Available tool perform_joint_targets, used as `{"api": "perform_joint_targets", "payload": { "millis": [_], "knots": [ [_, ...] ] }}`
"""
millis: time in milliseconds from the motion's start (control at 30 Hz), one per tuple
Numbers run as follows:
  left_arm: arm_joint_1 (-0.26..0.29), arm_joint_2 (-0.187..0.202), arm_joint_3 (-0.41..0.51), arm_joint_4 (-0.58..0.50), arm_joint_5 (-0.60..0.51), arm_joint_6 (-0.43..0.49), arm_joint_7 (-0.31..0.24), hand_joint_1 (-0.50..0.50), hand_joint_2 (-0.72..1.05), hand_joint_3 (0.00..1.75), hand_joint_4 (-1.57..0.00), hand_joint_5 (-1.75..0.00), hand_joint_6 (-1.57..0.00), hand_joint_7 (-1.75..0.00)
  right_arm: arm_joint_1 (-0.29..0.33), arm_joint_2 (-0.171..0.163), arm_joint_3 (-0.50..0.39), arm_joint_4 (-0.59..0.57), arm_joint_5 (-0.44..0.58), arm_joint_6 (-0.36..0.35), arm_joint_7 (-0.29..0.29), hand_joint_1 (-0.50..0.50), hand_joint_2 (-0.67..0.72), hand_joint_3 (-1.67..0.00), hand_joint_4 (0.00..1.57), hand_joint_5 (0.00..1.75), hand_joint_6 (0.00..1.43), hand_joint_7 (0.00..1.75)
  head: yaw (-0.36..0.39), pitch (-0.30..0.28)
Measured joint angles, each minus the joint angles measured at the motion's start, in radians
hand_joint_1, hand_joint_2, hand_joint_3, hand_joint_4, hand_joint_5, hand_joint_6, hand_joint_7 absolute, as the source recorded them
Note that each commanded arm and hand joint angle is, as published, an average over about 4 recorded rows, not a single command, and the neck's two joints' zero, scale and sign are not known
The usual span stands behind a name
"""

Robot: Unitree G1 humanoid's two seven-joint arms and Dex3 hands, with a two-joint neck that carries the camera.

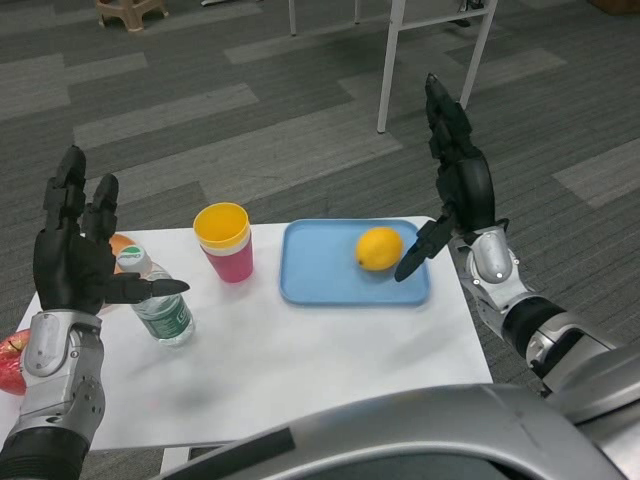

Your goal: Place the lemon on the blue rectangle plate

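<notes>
Hovering over the tabletop's [300, 370] left edge, the left hand [72, 255] is spread and empty beside a water bottle [160, 305]. A yellow-and-pink cup [226, 243] stands next. The lemon [379, 248] lies on the blue rectangle plate [320, 275], and the right hand [455, 185], fingers spread, holds nothing just right of it.

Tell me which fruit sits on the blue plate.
The lemon, on the right half of the blue plate. The red fruit lies at the table's left edge; an orange one is mostly hidden behind the left hand.
</notes>
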Motion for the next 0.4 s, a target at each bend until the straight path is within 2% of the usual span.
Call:
{"api": "perform_joint_targets", "payload": {
  "millis": [100,233,400],
  "knots": [
    [0.002,0.000,0.001,-0.001,0.000,0.000,0.000,-0.50,-0.10,0.09,0.00,-0.21,0.00,-0.14,0.004,0.001,0.000,0.000,0.000,0.000,0.000,-0.33,0.66,0.00,0.00,0.00,0.00,0.00,0.000,0.000],
    [0.005,0.000,0.001,-0.001,-0.003,0.000,0.000,-0.50,-0.10,0.09,0.00,-0.31,0.00,-0.14,0.007,0.001,0.005,-0.002,0.000,0.000,-0.001,-0.33,0.66,0.00,0.00,0.00,0.00,0.00,0.003,0.001],
    [0.007,0.000,0.001,-0.002,-0.015,0.000,0.000,-0.50,-0.10,0.09,0.00,-0.31,0.00,-0.14,0.007,0.002,0.014,-0.003,0.000,0.000,-0.001,-0.33,0.66,0.00,0.00,0.00,0.00,0.00,0.004,-0.001]
  ]
}}
